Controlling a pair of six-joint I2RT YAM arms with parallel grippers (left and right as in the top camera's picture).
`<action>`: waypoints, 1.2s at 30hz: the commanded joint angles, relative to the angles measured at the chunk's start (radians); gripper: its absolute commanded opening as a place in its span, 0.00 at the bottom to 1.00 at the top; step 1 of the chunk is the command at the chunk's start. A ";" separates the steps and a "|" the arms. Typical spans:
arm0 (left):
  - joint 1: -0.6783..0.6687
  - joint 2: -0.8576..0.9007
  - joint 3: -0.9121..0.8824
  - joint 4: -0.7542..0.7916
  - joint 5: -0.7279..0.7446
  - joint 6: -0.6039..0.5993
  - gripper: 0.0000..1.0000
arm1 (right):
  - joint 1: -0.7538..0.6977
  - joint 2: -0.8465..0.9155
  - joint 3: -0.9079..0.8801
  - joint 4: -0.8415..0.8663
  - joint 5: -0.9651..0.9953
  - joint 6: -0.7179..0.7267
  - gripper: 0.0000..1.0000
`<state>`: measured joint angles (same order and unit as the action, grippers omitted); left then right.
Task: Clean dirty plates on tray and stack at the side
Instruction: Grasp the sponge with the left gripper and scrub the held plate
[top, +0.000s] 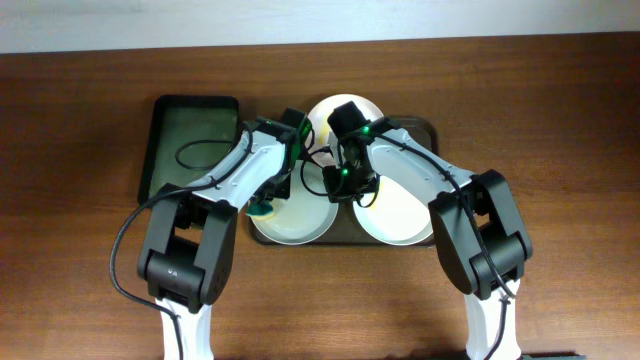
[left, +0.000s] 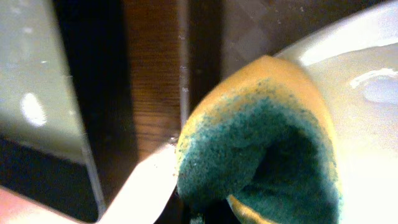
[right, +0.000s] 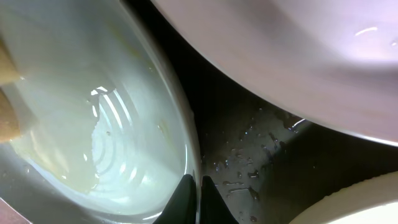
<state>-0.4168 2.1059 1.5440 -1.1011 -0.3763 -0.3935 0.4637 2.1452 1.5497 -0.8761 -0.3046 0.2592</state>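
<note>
The tray (top: 432, 130) holds three white plates: one at the back (top: 318, 112), one front left (top: 300, 222) and one front right (top: 400, 215). My left gripper (top: 268, 200) is shut on a yellow and green sponge (top: 262, 210), which rests against the left rim of the front left plate (left: 367, 81); the sponge (left: 261, 143) hides the fingertips. My right gripper (top: 340, 185) is shut on that plate's right rim (right: 198, 193). The plate (right: 93, 124) looks wet with faint yellow smears. A second plate (right: 298, 56) sits close above.
A smaller dark green tray (top: 190, 145) stands left of the main tray, with a strip of wooden table (left: 152, 74) between them. The main tray's floor (right: 261, 143) is wet with droplets. Both arms crowd the tray's middle.
</note>
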 joint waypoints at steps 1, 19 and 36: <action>0.036 -0.005 0.120 -0.063 -0.123 -0.040 0.00 | -0.012 0.005 -0.018 -0.024 0.074 -0.016 0.04; -0.006 -0.031 0.015 0.065 0.476 -0.029 0.00 | -0.012 0.005 -0.018 -0.024 0.073 -0.016 0.04; 0.000 -0.031 -0.080 0.015 -0.179 -0.070 0.00 | -0.012 0.005 -0.018 -0.024 0.073 -0.016 0.04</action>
<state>-0.4343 2.0735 1.4799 -1.0405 -0.2790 -0.4171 0.4526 2.1452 1.5497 -0.8848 -0.2653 0.2581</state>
